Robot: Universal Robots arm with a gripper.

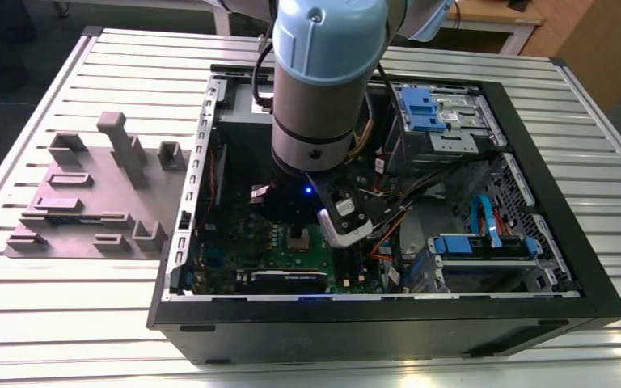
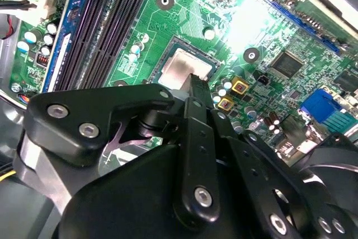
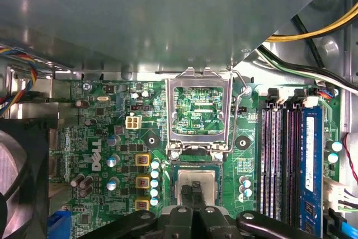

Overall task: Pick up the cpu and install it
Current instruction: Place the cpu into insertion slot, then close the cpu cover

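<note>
The cpu (image 3: 208,178), a flat silver-grey square, lies in its socket on the green motherboard (image 3: 112,138) inside the open computer case. It also shows in the exterior view as the cpu (image 1: 302,237) and in the second wrist view as the cpu (image 2: 184,66). My gripper (image 3: 195,191) hangs straight over the chip, its two black fingertips (image 2: 196,90) pressed together, covering part of the metal top. Nothing shows between them. The socket's metal load plate (image 3: 198,104) is swung open beside the chip.
The black case wall (image 1: 397,311) surrounds the work area. Memory slots (image 3: 279,160) run beside the socket, a fan (image 3: 17,183) on the other side. Yellow and black cables (image 3: 313,32) and blue drive bays (image 1: 429,109) crowd the case. A grey fixture block (image 1: 84,194) sits outside.
</note>
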